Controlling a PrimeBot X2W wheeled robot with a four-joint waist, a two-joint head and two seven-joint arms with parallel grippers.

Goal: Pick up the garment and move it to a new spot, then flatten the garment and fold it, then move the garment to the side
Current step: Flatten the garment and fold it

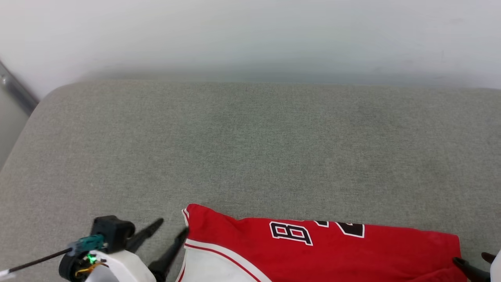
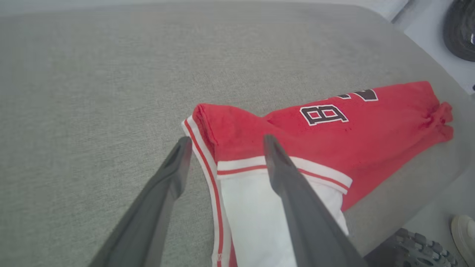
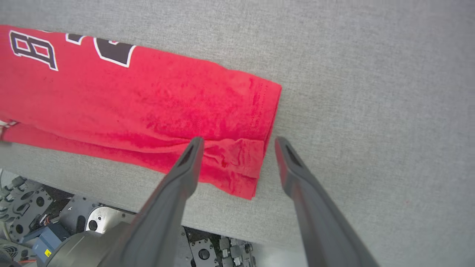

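Folded garment along cushion near edge; left tool, right tool spread, gripping nothing.

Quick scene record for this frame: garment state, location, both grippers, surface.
garment: red jersey T-shirt, folded into a long band, black white-outlined print facing up, white sleeve at the robot's left end
location: near edge of the grey fabric surface
left gripper: open, fingers straddling the sleeve-end edge
right gripper: open, fingers straddling the hem-end corner
held: nothing
contact with cloth: cannot tell
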